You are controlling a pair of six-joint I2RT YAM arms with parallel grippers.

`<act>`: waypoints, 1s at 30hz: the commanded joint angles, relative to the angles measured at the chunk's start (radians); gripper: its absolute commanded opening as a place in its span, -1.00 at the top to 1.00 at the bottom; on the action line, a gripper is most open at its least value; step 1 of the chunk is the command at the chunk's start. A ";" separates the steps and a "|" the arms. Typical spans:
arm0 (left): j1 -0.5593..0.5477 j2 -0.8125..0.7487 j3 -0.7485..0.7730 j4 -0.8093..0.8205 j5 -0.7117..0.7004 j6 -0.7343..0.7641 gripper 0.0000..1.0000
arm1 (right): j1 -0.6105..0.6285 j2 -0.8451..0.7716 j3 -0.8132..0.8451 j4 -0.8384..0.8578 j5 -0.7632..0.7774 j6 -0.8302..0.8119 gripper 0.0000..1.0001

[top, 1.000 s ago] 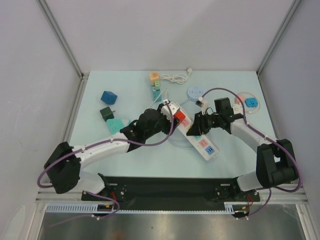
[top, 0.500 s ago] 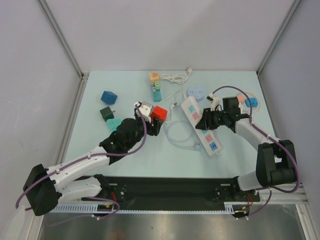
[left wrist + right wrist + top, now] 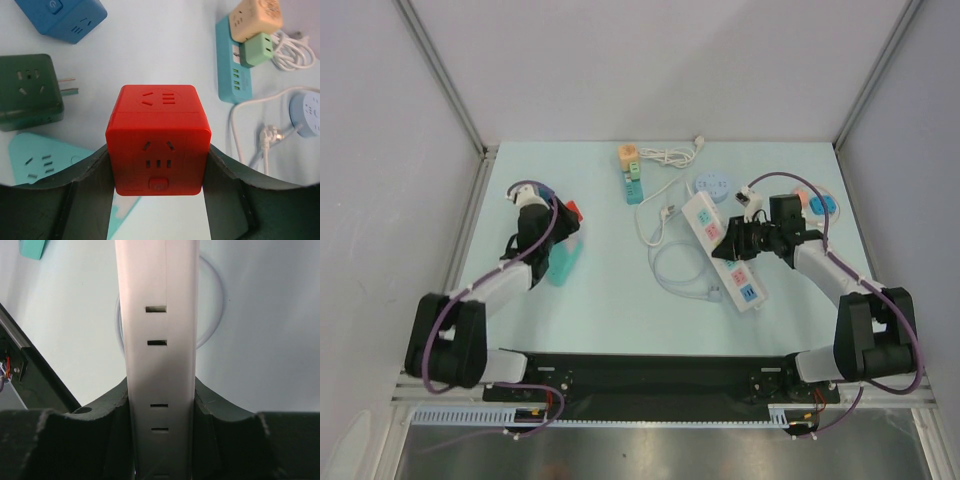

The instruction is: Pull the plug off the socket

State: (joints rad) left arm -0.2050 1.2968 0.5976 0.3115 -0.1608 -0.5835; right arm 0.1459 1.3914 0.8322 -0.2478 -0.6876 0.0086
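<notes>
Clamping red cube plug, left jaws; overhead shows only red sliver.

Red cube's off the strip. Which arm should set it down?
Left: the left gripper holds the red cube, near the teal adapter; the right gripper is clamping the strip.

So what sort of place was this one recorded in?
Probably a lab robot cell: plain white panel walls, aluminium frame posts, a pale blue tabletop, and practice props: a red plastic cube socket, a long white power strip.
</notes>
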 commanded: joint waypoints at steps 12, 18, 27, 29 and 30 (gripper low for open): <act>0.115 0.386 0.337 -0.097 0.093 -0.116 0.71 | -0.025 -0.088 0.021 0.067 -0.035 -0.048 1.00; 0.127 0.394 0.350 -0.123 0.118 -0.084 0.00 | -0.058 -0.138 0.019 0.064 -0.017 -0.068 1.00; 0.128 0.289 0.349 -0.104 0.240 -0.030 -0.82 | -0.138 -0.140 0.039 0.065 -0.026 -0.053 1.00; 0.128 0.253 0.347 -0.117 0.269 -0.012 -0.89 | -0.172 -0.108 0.047 0.058 -0.030 -0.052 1.00; 0.128 0.237 0.347 -0.123 0.277 -0.004 -0.92 | -0.177 -0.092 0.056 0.051 -0.030 -0.052 1.00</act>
State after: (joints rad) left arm -0.0845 1.6230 0.9054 0.1612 0.0502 -0.6312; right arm -0.0093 1.2835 0.8330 -0.2489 -0.6930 -0.0452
